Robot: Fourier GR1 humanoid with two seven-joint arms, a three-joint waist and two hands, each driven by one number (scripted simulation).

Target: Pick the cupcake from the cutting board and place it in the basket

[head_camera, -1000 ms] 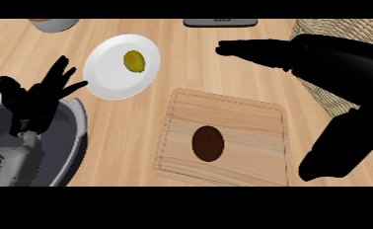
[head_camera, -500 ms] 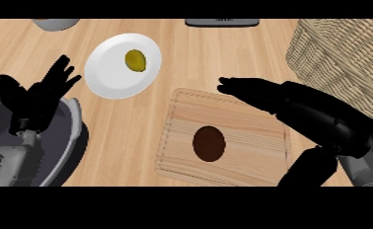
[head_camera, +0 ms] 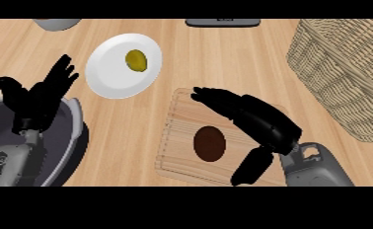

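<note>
The cupcake (head_camera: 209, 144) shows as a dark brown oval on the wooden cutting board (head_camera: 182, 124) at lower centre. My right hand (head_camera: 255, 119) hangs over the board just right of and above the cupcake, open, fingers stretched toward the board's far left corner and thumb down beside the cupcake. I cannot tell if it touches the cupcake. The wicker basket (head_camera: 335, 70) stands at the right edge. My left hand (head_camera: 40, 95) rests open at the left edge, fingers up.
A white plate (head_camera: 109, 75) with a yellow-green piece of food (head_camera: 136, 60) lies left of the board. A dark round pan (head_camera: 69, 144) sits under my left forearm. A grey bowl (head_camera: 56, 23) and a dark flat object (head_camera: 222, 22) lie along the far edge.
My right hand has come back from the far right side of the counter, moving down and left over the cutting board until it is beside the cupcake. The left hand stays put.
</note>
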